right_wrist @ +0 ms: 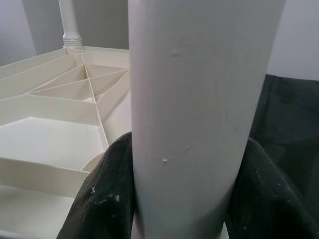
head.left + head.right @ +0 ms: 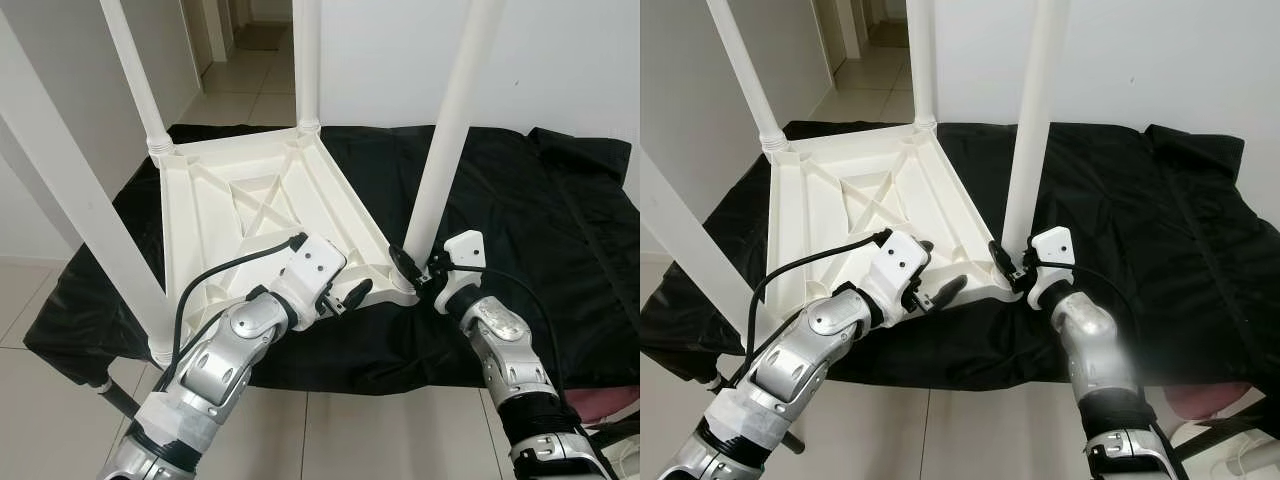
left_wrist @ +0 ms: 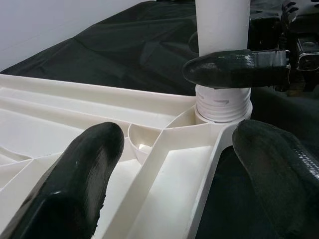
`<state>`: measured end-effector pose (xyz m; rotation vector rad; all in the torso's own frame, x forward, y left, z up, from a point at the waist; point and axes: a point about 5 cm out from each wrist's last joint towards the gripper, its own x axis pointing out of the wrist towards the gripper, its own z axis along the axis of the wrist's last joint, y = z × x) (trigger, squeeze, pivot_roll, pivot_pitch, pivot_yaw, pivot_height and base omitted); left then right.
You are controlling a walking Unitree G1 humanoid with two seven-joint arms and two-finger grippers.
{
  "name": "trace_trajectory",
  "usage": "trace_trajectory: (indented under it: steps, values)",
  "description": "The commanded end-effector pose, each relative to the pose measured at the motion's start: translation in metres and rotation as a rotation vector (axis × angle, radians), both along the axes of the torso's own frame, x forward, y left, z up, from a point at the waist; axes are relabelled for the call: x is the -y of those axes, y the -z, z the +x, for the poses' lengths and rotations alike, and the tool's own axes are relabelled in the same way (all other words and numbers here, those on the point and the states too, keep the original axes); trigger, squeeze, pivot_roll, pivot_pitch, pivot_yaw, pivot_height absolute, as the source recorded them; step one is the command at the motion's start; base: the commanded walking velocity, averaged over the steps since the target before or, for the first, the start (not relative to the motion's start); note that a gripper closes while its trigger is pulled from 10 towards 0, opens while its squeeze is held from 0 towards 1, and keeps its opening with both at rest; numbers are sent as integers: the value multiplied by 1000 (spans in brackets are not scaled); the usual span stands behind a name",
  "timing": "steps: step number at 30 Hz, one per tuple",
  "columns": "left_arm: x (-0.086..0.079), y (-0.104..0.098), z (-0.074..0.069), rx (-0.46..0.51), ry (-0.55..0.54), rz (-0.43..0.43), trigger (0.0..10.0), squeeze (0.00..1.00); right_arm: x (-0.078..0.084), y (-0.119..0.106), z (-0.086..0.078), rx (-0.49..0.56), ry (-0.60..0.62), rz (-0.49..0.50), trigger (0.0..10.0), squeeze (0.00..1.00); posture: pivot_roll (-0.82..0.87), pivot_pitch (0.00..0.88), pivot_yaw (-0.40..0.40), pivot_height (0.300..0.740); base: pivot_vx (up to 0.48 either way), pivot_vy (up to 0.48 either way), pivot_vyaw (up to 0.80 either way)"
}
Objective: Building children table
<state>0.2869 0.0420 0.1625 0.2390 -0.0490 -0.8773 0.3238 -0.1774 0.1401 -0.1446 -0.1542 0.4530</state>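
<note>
Lying upside down on a black cloth (image 2: 520, 200), the white tabletop (image 2: 240, 200) is braced along its near rim by the left gripper (image 2: 345, 297), fingers apart, so the near-right leg (image 2: 447, 140), clamped by the right gripper (image 2: 415, 266), can be screwed in
</note>
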Motion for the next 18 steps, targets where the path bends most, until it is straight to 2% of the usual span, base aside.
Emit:
trace_trajectory:
  steps: [1, 5, 11, 12, 15, 18]
  values:
    - [3, 3, -4, -11, 78, 14, 10000, 0, -4, 4, -2, -29, 25, 33, 10000, 0, -57, 0, 40, 740, 0, 0, 0]
    - [3, 2, -4, -11, 79, 12, 10000, 0, -5, 3, -3, -28, 78, 52, 10000, 0, -59, 0, 38, 740, 0, 0, 0]
    - [2, 3, -4, -17, 74, 9, 10000, 0, -11, 3, -7, -18, 253, 108, 10000, 0, -59, 0, 35, 740, 0, 0, 0]
    - [2, 3, -4, -17, 74, 9, 10000, 0, -11, 3, -7, -18, 253, 108, 10000, 0, -59, 0, 35, 740, 0, 0, 0]
    - [2, 5, -6, -21, 73, 9, 10000, 0, -21, 4, -13, -23, 373, 166, 10000, 0, -54, 0, 28, 740, 0, 0, 0]
    - [1, 6, -7, -23, 74, 10, 10000, 0, -26, 5, -16, -30, 418, 168, 10000, 0, -52, 0, 27, 740, 0, 0, 0]
